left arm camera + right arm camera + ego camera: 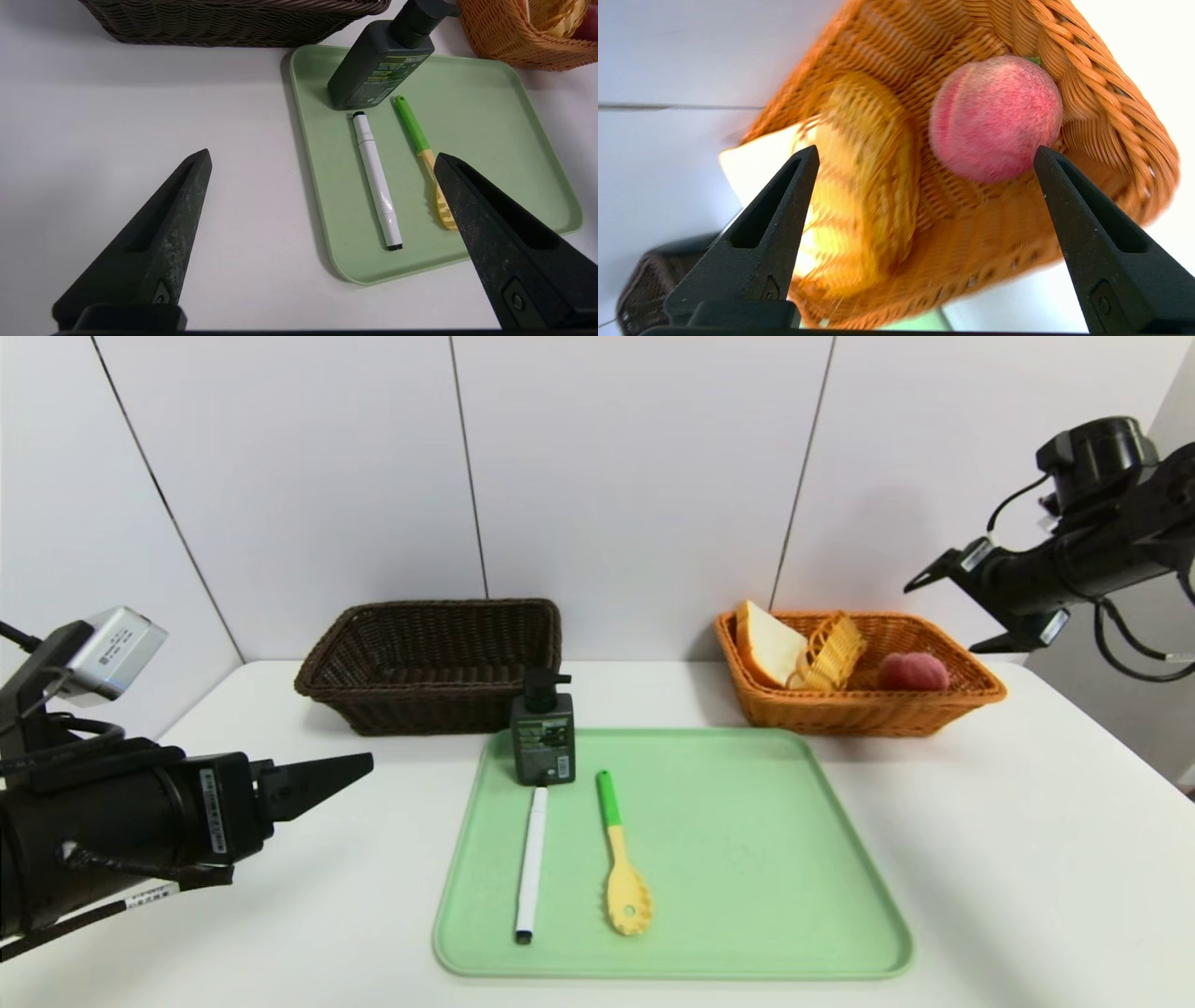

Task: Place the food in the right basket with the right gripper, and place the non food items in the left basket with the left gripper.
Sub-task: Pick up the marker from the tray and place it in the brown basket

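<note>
Right wrist view | right hand [924, 158] spread wide, empty, above peach [995, 117] in right basket [1106, 116] | left hand [322, 158] wide, empty

Orange wicker right basket [864, 714] at far right, already holding a bread slice [767, 643], a small yellow woven basket [831, 651] tipped on its side, and a pink peach [912, 671]. Dark brown left basket [431, 663] at far left, flared sides. Dark green pump bottle [543, 738] standing upright on the far left part of the green tray. White marker pen [531, 863] lying flat just near of it, lengthwise. Yellow spoon [620, 856] right beside, green handle pointing far, bowl near.
</note>
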